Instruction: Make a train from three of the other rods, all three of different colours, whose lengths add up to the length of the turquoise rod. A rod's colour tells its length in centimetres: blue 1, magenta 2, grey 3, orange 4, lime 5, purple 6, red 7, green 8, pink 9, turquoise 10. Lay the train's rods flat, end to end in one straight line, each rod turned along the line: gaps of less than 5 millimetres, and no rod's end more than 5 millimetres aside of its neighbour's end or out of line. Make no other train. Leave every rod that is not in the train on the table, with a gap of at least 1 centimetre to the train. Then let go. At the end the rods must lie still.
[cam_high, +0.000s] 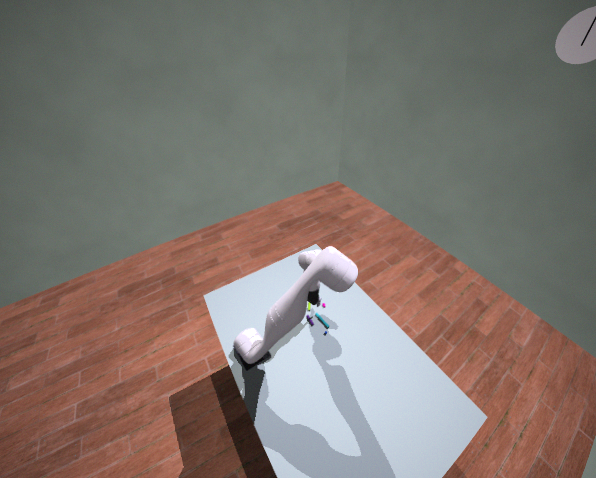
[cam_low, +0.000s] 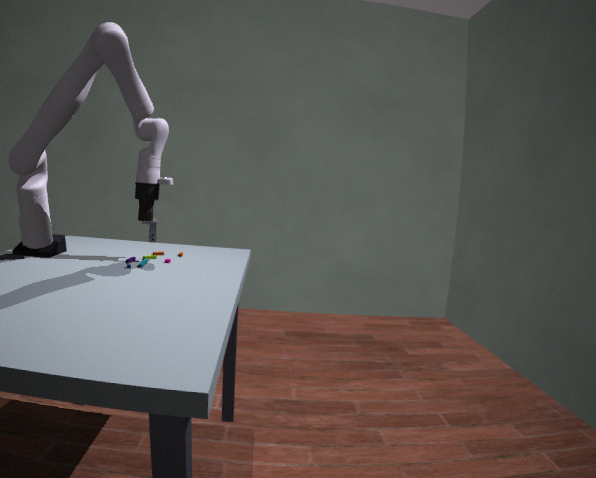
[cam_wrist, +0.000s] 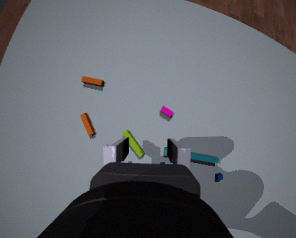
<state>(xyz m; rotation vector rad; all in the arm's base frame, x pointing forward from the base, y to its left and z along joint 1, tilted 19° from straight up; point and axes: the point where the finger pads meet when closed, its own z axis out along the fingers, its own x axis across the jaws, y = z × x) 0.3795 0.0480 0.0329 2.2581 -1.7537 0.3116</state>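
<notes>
Taking the wrist view as a clock face centred between the fingertips, the two-finger parallel gripper (cam_high: 318, 302) (cam_low: 152, 239) (cam_wrist: 148, 146) stands wide open, nothing in its grasp, above the tabletop (cam_high: 400, 390) (cam_low: 115, 320) (cam_wrist: 130, 55). Closest to that centre is the lime rod (cam_high: 309, 307) (cam_low: 150, 257) (cam_wrist: 133, 144), just off the left-hand finger at about ten o'clock and slanting. The magenta rod (cam_high: 324, 305) (cam_low: 168, 261) (cam_wrist: 167, 112) lies at one. The turquoise rod (cam_high: 322, 321) (cam_low: 143, 263) (cam_wrist: 204, 158) runs out towards three, one part hidden behind the right-hand finger. The nearer orange rod (cam_low: 158, 253) (cam_wrist: 87, 124) sits towards ten, and the small blue rod (cam_high: 325, 333) (cam_low: 129, 266) (cam_wrist: 219, 177) at four, past the turquoise one. Farthest out, between ten and eleven, lies the second orange rod (cam_low: 180, 254) (cam_wrist: 93, 81). Purple (cam_high: 310, 321) (cam_low: 130, 260) shows at seven from the gripper in the top view; one rod or two, I cannot tell.

No train is laid: the rods lie apart, at differing angles. By the colour lengths, lime, one orange and blue should make up the turquoise length. Gathering and aligning those three, keeping the others clear and letting go all seem left; lime looks the handiest to begin with.
</notes>
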